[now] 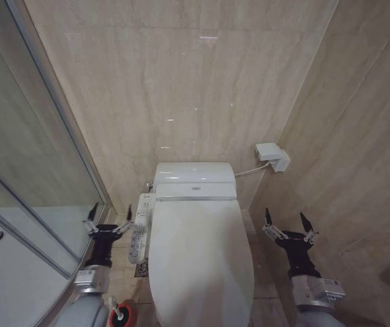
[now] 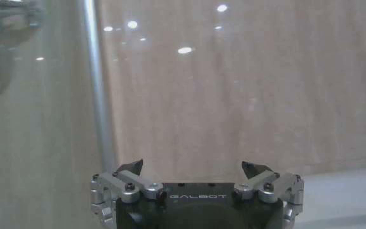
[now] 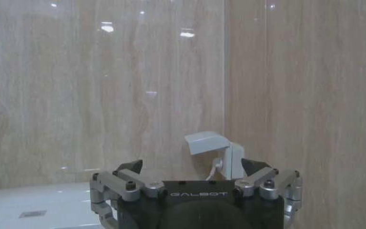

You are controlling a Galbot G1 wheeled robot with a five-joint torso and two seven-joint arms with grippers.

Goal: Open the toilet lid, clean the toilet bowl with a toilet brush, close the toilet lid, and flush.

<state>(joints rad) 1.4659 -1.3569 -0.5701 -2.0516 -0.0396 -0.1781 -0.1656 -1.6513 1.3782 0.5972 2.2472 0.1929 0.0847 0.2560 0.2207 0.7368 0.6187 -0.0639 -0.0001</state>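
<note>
The toilet lid (image 1: pixel 200 255) lies shut, a glossy white oval covering the toilet bowl, which is hidden under it. A white button panel (image 1: pixel 140 234) runs along the toilet's left side. The toilet brush (image 1: pixel 115 308) stands in a red holder (image 1: pixel 125 317) on the floor beside my left forearm. My left gripper (image 1: pixel 112 209) hangs open and empty just left of the button panel, facing the back wall (image 2: pixel 192 165). To the right of the lid, my right gripper (image 1: pixel 285 214) is held open and empty at about the same height (image 3: pixel 192 164).
A glass shower enclosure (image 1: pixel 31 170) with a white tray (image 1: pixel 18 279) crowds the left side. A white wall box (image 1: pixel 272 157) (image 3: pixel 215 150) with a cable sits on the right wall behind the cistern (image 1: pixel 195 178). A floor drain (image 1: pixel 141 269) lies beside the toilet.
</note>
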